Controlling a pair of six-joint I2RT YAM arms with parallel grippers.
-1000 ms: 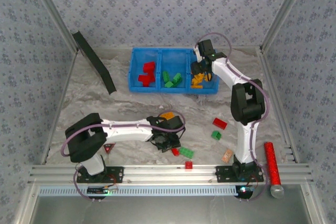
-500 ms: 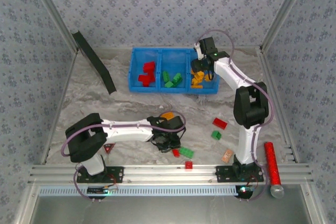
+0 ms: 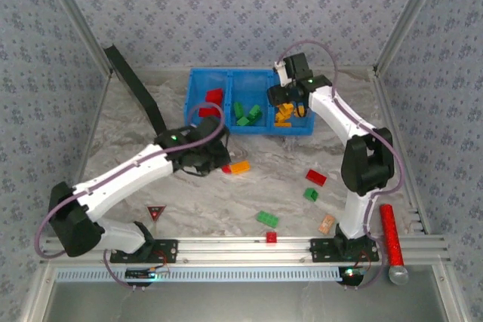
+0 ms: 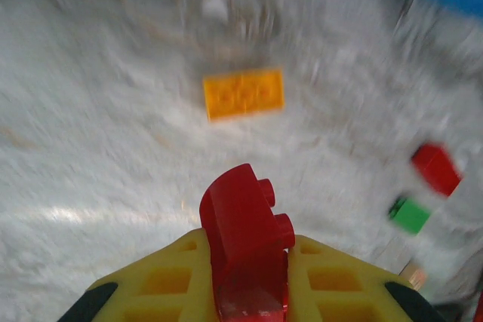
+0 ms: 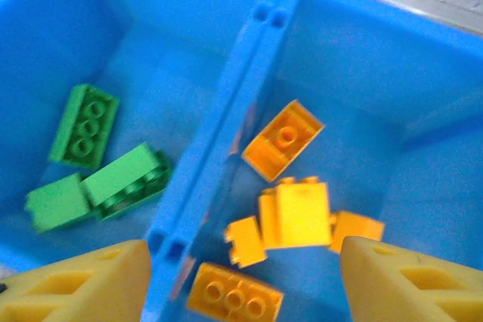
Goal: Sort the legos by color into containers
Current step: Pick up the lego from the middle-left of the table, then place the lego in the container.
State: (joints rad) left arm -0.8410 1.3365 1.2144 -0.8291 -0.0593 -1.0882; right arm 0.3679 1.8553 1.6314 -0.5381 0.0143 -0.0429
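Note:
My left gripper [image 3: 219, 162] is shut on a red lego [image 4: 245, 235], which sticks up between the yellow fingers [image 4: 170, 280]. It hangs over the table just in front of the blue tray [image 3: 192, 103], beside a loose orange lego [image 3: 240, 167] [image 4: 244, 93]. My right gripper [image 3: 284, 102] [image 5: 243, 253] is open above the tray's divider [image 5: 219, 133], holding nothing. The tray holds red legos [image 3: 212, 98] on the left, green legos [image 3: 246, 115] [image 5: 124, 179] in the middle and orange legos [image 3: 284, 117] [image 5: 294, 213] on the right. Loose on the table are a red lego [image 3: 315, 177], two green legos [image 3: 310, 194] [image 3: 266, 219] and a small red lego [image 3: 270, 237].
A tan block [image 3: 326, 224] lies near the right arm's base. A red triangular sign [image 3: 155, 211] sits front left. A black strip [image 3: 136, 88] leans at the back left. A red cylinder [image 3: 389, 231] lies along the right rail.
My left arm has swung from the front centre back and left toward the tray, carrying the red lego. My right gripper has stayed over the tray, drifting slightly left.

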